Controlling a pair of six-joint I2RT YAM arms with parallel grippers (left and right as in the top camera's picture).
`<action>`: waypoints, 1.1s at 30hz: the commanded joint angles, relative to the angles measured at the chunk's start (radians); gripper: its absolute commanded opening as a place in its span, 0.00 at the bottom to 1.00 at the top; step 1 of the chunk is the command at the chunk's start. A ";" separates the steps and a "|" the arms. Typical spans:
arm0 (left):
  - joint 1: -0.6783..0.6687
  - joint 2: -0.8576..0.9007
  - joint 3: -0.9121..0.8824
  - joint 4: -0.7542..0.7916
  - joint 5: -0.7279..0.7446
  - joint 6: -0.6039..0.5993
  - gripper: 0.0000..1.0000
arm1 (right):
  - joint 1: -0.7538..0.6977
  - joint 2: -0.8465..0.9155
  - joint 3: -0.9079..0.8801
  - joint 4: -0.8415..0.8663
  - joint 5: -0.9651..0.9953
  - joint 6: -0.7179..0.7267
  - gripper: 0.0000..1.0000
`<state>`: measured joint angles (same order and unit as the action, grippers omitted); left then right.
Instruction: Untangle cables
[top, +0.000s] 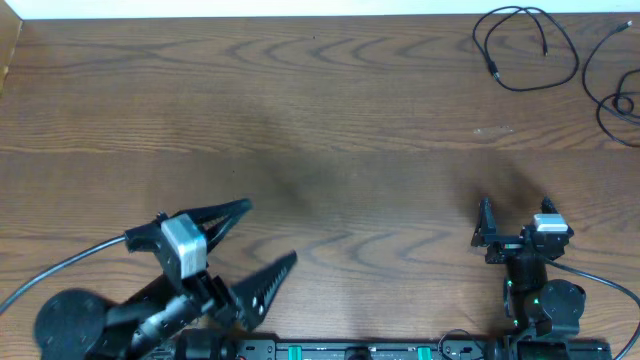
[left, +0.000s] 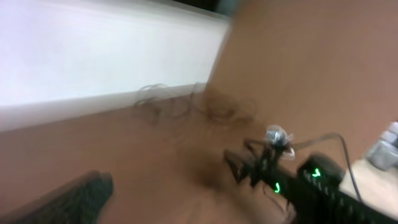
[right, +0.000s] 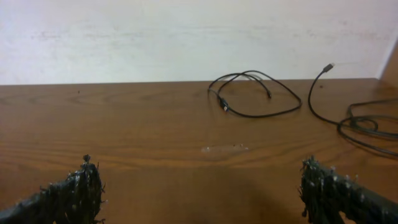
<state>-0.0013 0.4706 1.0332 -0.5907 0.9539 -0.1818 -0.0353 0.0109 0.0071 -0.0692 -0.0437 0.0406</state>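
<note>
Thin black cables lie at the table's far right corner. One is a loose loop (top: 494, 70), the other a coil at the right edge (top: 625, 102). No white cable shows. The right wrist view shows the loop (right: 261, 116) and the coil (right: 367, 124) well ahead of the fingers. The blurred left wrist view shows the cables (left: 186, 106) far off by the wall. My left gripper (top: 272, 230) is open and empty near the front left; only one of its fingers (left: 68, 199) shows in its own view. My right gripper (top: 515, 210) (right: 202, 186) is open and empty at the front right, above bare wood.
The wooden table (top: 320, 120) ends at a white wall (right: 186, 37) along the far edge. My right arm's base with green lights (left: 292, 180) shows in the left wrist view. Thick arm cords run off the front left (top: 60, 265) and front right (top: 610, 285).
</note>
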 joint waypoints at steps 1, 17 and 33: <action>0.002 -0.024 -0.014 -0.153 -0.331 0.006 0.96 | 0.003 -0.006 -0.002 -0.005 0.011 -0.012 0.99; 0.002 -0.348 -0.440 0.094 -0.390 0.032 0.96 | 0.003 -0.006 -0.002 -0.005 0.011 -0.012 0.99; 0.002 -0.469 -0.977 0.579 -0.475 0.032 0.96 | 0.003 -0.006 -0.002 -0.005 0.011 -0.012 0.99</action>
<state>-0.0010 0.0147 0.1005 -0.0544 0.5392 -0.1570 -0.0353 0.0109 0.0071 -0.0696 -0.0433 0.0406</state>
